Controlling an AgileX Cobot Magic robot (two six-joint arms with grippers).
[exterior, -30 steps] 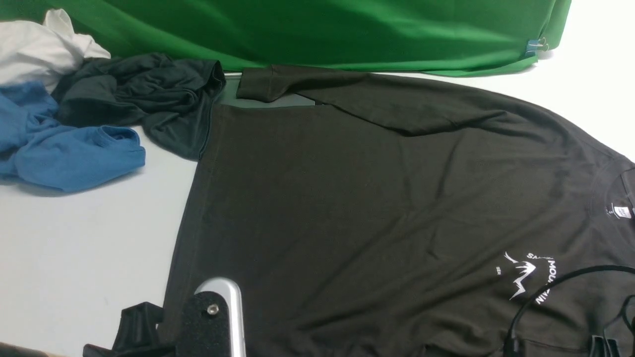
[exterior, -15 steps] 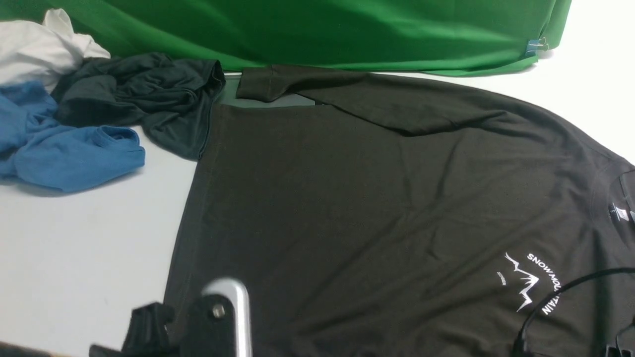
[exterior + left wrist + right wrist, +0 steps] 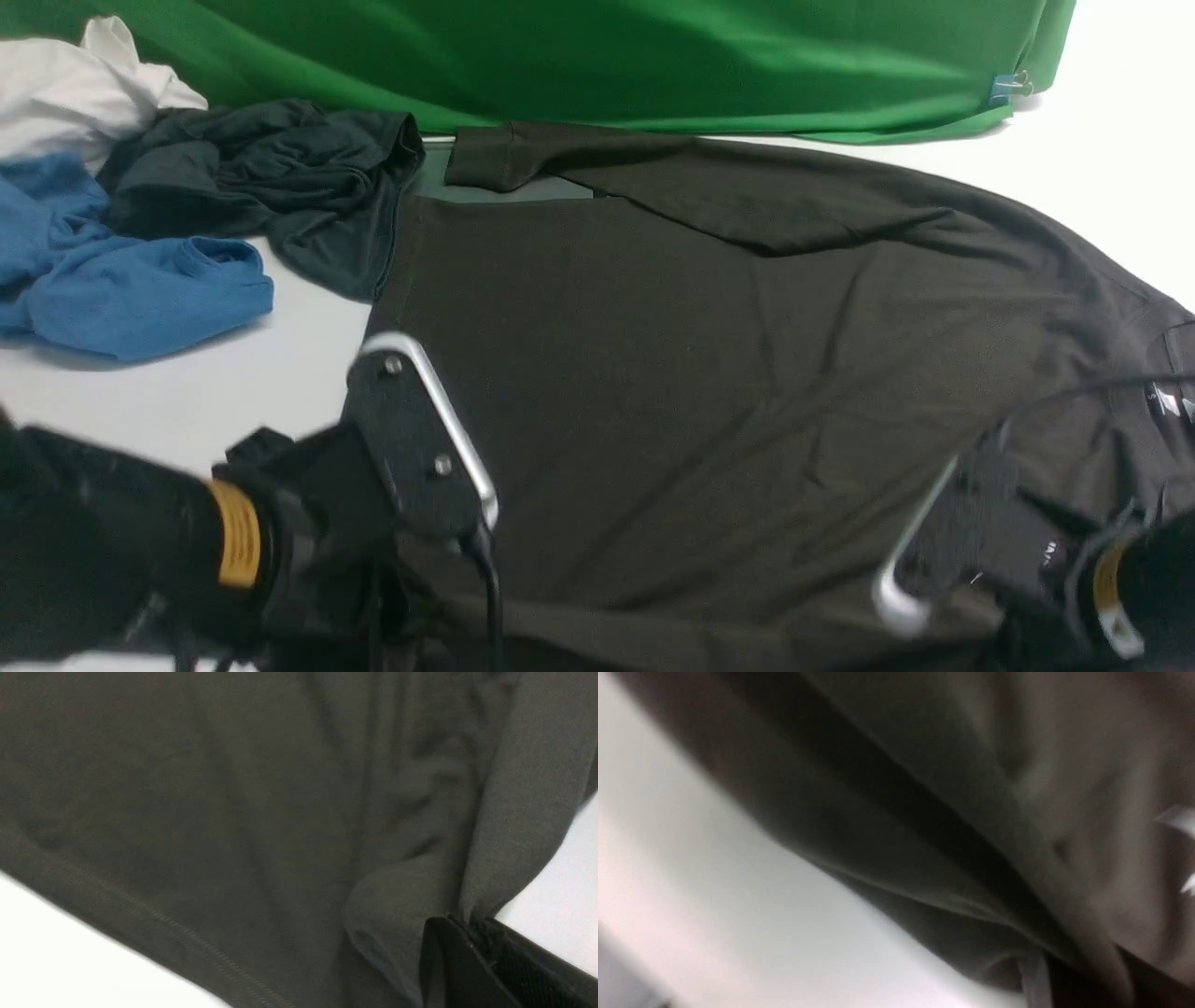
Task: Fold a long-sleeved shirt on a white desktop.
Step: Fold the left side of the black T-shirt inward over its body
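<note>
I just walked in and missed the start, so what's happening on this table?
A two-armed robot is folding a large dark brownish-black long-sleeved shirt spread on the white desktop. The left gripper is shut on the shirt's near edge by the hem; the right gripper is shut on it toward the collar. No fold is laid over yet. A crumpled blue garment and a black-grey garment lie aside at the far left.

The left arm (image 3: 112, 551) reaches in low from the near left with its wrist tilted, and the left gripper (image 3: 462, 933) is clamped tight on a pinch of the long-sleeved shirt (image 3: 233, 788). The right arm (image 3: 1153, 579) enters at the near right, and the right gripper (image 3: 1069, 980) is likewise closed on a fold of the same cloth.
</note>
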